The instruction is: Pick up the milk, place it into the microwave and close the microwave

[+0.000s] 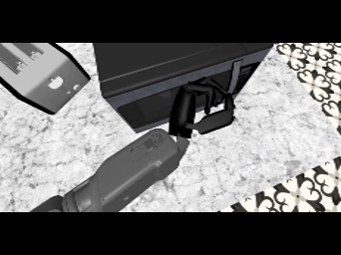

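Grey left forearm enters from the lower edge over the speckled bench. My left hand, fingers curled, grips the handle on the closed door of the microwave. Milk: hidden from view. Far left: toaster.

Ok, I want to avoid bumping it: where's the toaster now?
Upper left of the head view, the toaster sits on the counter just left of the microwave, apart from it.
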Action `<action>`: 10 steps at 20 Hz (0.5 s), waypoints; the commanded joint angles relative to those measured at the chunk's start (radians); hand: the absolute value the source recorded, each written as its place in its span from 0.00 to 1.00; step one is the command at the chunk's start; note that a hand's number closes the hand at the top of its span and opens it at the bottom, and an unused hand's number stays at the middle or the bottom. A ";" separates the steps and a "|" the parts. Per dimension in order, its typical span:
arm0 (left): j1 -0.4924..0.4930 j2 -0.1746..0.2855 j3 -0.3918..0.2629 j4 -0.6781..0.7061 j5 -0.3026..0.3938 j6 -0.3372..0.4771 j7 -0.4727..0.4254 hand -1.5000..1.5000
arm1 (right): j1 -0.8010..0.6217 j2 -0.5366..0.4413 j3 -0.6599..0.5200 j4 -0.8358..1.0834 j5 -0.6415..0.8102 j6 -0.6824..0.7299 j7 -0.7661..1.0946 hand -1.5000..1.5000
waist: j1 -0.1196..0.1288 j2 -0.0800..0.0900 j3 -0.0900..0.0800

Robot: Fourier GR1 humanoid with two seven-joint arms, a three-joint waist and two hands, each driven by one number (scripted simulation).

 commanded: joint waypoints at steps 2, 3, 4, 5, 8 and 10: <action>-0.061 0.000 0.042 0.088 0.034 -0.019 -0.007 1.00 | -0.010 -0.022 -0.016 0.005 -0.031 0.002 0.013 0.00 | -0.015 0.014 0.000; -0.065 0.000 0.036 0.084 0.036 -0.025 -0.015 1.00 | -0.013 -0.025 -0.011 0.014 -0.027 0.003 0.018 0.00 | -0.010 0.018 0.001; -0.068 0.000 0.037 0.088 0.042 -0.024 -0.015 1.00 | -0.018 -0.028 -0.015 0.007 -0.039 -0.002 0.021 0.00 | -0.008 0.013 0.000; -0.052 0.000 0.033 0.093 0.044 -0.019 -0.030 1.00 | -0.007 -0.027 -0.012 0.006 -0.044 0.006 0.022 0.00 | -0.022 0.015 0.000; -0.062 0.000 0.031 0.100 0.056 -0.018 -0.036 1.00 | -0.022 -0.040 -0.026 0.010 -0.056 -0.001 0.027 0.00 | -0.015 0.014 0.000; -0.061 0.000 0.035 0.098 0.068 -0.021 -0.046 1.00 | -0.032 -0.046 -0.025 0.006 -0.069 0.000 0.032 0.00 | -0.012 0.018 -0.001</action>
